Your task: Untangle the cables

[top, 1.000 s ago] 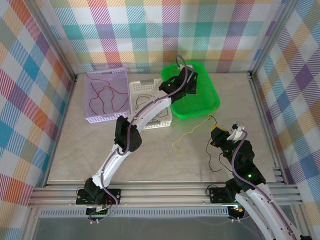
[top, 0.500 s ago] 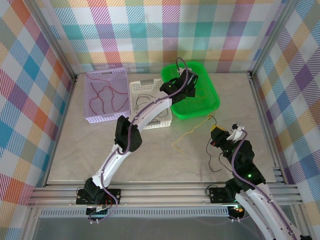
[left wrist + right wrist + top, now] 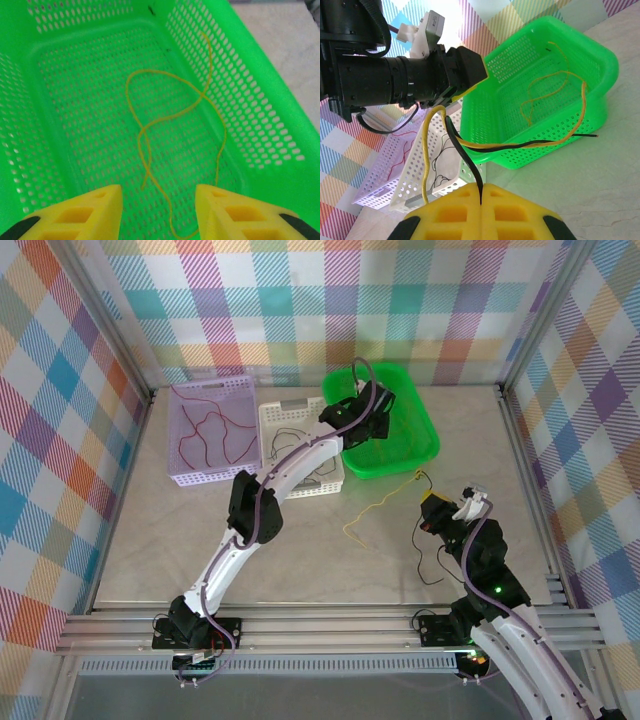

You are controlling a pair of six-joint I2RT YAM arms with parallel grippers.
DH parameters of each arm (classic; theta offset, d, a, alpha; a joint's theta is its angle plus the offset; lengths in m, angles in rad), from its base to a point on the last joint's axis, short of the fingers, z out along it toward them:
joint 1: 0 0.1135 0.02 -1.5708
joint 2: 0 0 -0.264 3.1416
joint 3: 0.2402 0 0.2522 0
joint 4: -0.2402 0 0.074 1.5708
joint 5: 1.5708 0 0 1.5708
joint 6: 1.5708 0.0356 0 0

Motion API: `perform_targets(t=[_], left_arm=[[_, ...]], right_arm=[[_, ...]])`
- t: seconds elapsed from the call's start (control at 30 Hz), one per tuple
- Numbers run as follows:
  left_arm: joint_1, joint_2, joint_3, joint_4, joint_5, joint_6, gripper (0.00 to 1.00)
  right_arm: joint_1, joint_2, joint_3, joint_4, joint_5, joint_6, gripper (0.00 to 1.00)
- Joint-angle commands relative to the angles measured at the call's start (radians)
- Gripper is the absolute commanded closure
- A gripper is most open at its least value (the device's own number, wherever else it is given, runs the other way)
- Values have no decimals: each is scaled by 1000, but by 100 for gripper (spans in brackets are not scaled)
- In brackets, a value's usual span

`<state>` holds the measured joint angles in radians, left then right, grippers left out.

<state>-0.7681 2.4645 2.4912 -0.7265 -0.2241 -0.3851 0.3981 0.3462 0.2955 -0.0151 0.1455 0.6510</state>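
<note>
The left gripper is seen above the green basket, which stands at the far edge of the tabletop, right of centre. Its jaws are parted and nothing is held between them. A loose yellow cable is found lying in open loops on the basket floor, just below the fingers.

The right gripper is positioned over the right half of the tabletop, short of the right edge. Its jaws are pressed together, and the held black cable is clamped in the seam between them. A second yellow cable is seen passing down behind one finger. Whether it is also clamped cannot be told.

A white basket with thin black cables is set at the far edge, beside the green one. A lilac basket with red cables is placed at the far left corner.
</note>
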Motion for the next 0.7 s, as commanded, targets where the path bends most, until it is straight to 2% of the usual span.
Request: perform_targets(t=[0.0, 0.13, 0.23, 0.33, 0.53, 0.67], left_arm=[[-16, -195, -194, 58, 95, -25, 54], [-45, -428, -557, 282, 157, -87, 46], [-64, -552, -743, 412, 212, -134, 44], [-102, -643, -877, 525, 253, -152, 42], [-183, -793, -1109, 677, 249, -180, 35], [-217, -821, -1175, 691, 248, -173, 34]], right_arm=[[1, 2, -2, 50, -5, 2, 100], [1, 10, -2, 54, -9, 4, 100], [2, 12, -4, 53, -8, 7, 100], [1, 18, -4, 60, -10, 6, 100], [1, 27, -4, 65, -17, 8, 100], [1, 35, -6, 74, -28, 12, 100]])
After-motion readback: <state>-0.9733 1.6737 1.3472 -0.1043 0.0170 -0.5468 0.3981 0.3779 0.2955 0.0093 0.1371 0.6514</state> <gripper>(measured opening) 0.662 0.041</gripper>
